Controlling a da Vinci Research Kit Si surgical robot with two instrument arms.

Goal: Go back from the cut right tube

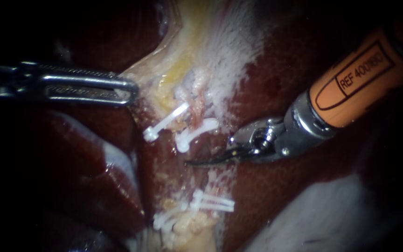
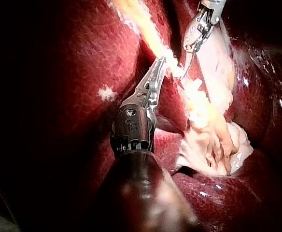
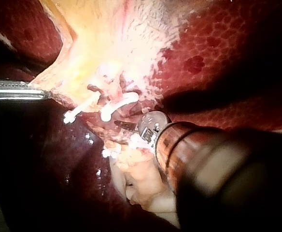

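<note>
My right instrument comes in from the upper right on an orange shaft. Its thin dark curved blades lie together, holding nothing, and their tip lies in the gap of the cut right tube. One white clip sits on the upper stump of the tube, and paired clips sit on the lower stump. A further clip crosses the tube beside it. My left instrument is shut on the edge of the pale yellow gallbladder tissue, holding it to the left. The left wrist view shows the same grip.
Dark red liver surrounds the field on both sides. A pale fold of tissue lies at the lower right under the right shaft. More clips sit on the lower end of the neighbouring tube.
</note>
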